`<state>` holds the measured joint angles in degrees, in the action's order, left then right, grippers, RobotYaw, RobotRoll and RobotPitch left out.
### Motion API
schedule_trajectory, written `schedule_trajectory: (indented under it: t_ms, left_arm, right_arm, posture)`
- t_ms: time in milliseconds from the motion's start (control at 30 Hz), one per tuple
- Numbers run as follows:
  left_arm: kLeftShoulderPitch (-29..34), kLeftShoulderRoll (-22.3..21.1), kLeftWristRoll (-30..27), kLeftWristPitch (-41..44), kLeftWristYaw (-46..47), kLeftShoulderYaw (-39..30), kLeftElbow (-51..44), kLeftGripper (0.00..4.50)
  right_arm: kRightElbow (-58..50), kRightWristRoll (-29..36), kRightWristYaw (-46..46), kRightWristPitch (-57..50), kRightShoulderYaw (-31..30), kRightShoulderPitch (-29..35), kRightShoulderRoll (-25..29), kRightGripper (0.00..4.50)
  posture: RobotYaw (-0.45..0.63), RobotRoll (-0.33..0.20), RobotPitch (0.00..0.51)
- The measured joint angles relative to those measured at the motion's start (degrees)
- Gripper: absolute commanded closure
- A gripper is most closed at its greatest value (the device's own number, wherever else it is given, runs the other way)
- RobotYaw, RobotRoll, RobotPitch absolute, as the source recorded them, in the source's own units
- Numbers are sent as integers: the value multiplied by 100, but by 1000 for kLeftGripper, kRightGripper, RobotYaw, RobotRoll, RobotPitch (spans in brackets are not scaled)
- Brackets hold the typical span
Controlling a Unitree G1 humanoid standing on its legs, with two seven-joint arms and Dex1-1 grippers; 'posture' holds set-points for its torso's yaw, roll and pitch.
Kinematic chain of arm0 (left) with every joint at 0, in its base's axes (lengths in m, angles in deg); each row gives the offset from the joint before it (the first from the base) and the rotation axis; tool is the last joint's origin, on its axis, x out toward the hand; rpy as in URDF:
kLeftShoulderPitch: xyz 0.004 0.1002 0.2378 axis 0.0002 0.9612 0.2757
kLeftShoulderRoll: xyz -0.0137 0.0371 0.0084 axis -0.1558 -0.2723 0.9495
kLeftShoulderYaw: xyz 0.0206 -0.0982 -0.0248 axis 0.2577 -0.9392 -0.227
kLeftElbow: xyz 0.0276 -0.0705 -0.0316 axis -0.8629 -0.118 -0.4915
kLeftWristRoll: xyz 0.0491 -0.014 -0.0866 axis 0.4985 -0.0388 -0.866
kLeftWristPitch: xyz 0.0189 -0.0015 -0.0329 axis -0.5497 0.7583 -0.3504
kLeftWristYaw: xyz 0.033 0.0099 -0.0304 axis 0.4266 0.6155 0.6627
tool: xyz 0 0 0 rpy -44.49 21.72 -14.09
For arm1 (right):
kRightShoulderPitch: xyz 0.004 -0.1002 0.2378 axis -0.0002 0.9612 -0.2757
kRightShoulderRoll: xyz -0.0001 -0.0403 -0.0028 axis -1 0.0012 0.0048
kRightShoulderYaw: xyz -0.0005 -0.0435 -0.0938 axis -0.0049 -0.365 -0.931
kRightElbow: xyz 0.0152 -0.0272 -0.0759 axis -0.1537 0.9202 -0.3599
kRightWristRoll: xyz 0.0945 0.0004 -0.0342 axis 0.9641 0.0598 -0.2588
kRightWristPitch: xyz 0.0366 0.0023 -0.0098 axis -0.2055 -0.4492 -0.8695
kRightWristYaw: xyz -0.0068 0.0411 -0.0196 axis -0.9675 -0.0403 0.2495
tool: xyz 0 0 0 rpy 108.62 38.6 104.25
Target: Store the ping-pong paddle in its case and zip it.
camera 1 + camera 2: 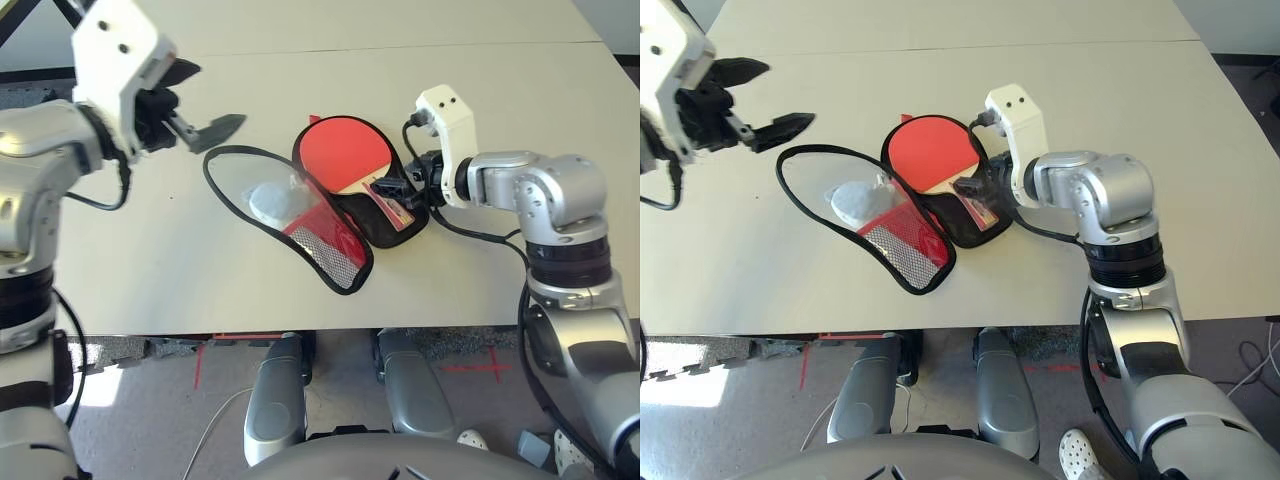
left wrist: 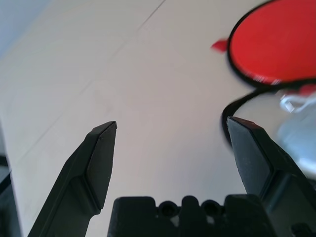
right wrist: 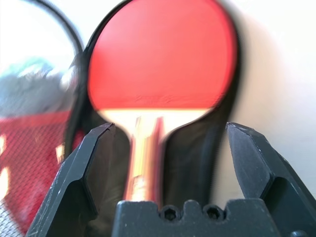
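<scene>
The left pincer (image 2: 173,160) gapes, empty; the right pincer (image 3: 168,160), wide and empty, partly hides the paddle's handle (image 1: 393,207).

paddle handle (image 3: 143,173): blurred | left forearm (image 1: 30,200): cut off by picture's edge

No text, label, brand or number can be read on anything in view. Below the near edge of the counter (image 1: 480,90), on the floor (image 1: 340,385), a red plus-shaped sign (image 1: 492,367) is seen, lying nearer the robot's body than the right end effector (image 1: 395,188). On the handle (image 1: 392,208), just beside the right end effector, small markings are carried, but no letters can be made out in them.
</scene>
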<state>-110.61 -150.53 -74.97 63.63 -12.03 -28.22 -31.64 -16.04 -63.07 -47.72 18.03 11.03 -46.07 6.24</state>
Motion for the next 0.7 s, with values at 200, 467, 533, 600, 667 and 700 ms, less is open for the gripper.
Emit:
schedule_trajectory:
  t_ms: [200, 467, 533, 600, 667, 700]
  left_arm:
    - [506, -171, 368, -290, 44, -36, 236, 0]
    - [808, 281, 448, -45, 165, 290, -119, 0]
    - [718, 583, 374, 171, 189, 492, -380, 0]
    - [614, 922, 262, 375, 184, 786, -691, 0]
    - [368, 1340, 167, 597, 223, 1088, -899, 0]
    - [235, 1520, 104, 683, 244, 1198, -982, 0]
  right_arm:
    - [631, 79, -138, 927, 352, -62, 16, 23]
    - [1265, 29, 111, 1920, 613, -94, -49, 23]
    - [1465, 8, 254, 2009, 744, -115, -48, 23]
    - [1674, -18, 375, 2073, 797, -208, -43, 23]
    - [1908, 82, 396, 2149, 1012, -297, -65, 23]
    - [2030, 141, 386, 2173, 1125, -340, -69, 23]
  posture:
    - [91, 0, 224]
    - [60, 0, 226]
    - [50, 0, 224]
    - [46, 0, 224]
    - [38, 0, 221]
    - [37, 0, 221]
